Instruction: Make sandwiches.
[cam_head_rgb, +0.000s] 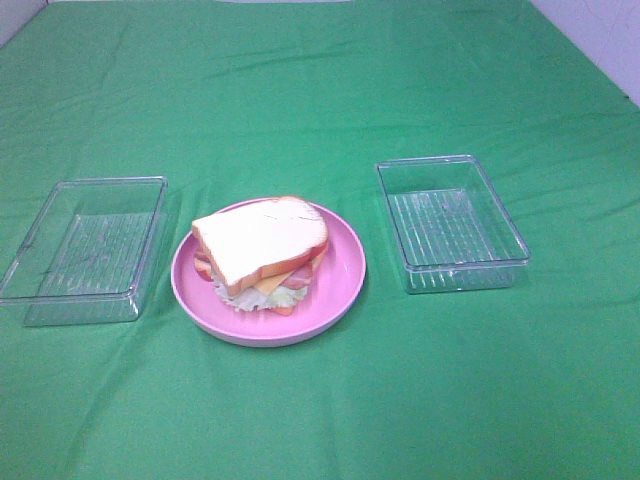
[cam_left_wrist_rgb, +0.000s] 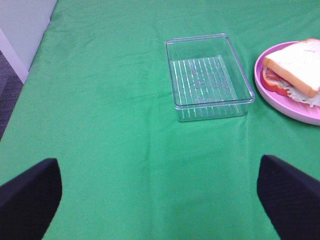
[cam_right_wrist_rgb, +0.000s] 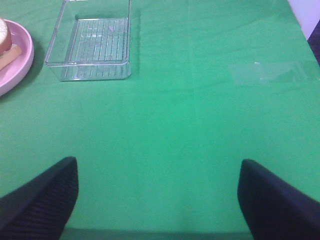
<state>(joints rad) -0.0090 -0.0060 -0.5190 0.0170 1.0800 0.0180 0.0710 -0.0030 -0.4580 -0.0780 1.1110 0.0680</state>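
We judge the sandwich (cam_head_rgb: 262, 252) assembled on the pink plate (cam_head_rgb: 345, 262) — both grippers (cam_left_wrist_rgb: 160, 200) (cam_right_wrist_rgb: 157, 197) gape empty; next, nothing obvious.

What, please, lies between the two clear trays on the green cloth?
The pink plate carrying the sandwich sits between the left tray and right tray, shown in the exterior high view.

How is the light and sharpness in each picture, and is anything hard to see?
Exterior high view: soft, even light, slightly hazy; the clear trays show by their rims, walls and ribbed floors. Left wrist view: sharp on the tray, while the sandwich is cut by the edge. Right wrist view: fingertips dark and blurred, faint glare on the cloth.
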